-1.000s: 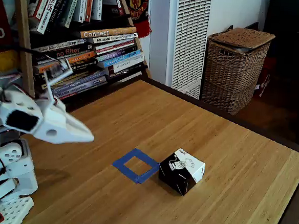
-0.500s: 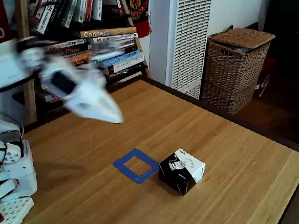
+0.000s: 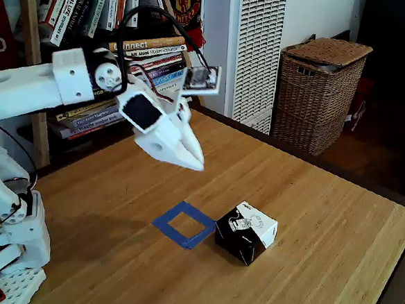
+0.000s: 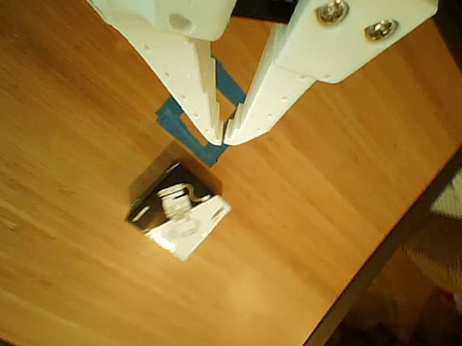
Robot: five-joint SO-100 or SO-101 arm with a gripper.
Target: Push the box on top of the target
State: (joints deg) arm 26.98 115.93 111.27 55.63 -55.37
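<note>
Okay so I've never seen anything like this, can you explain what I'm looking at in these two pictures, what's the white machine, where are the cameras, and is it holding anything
The white machine is a small robot arm on a wooden table. Its pointed end is a two-finger gripper, a simple pincer. One picture comes from a camera standing off to the side. The other rides on the arm and looks down past the gripper, whose tips nearly touch: it is shut and holds nothing, hanging in the air above the table. On the table lie a small box with black sides and a white top, and a square outline of blue tape, the target. The box sits right beside the tape, not on it. Behind are bookshelves and a wicker basket.
</note>
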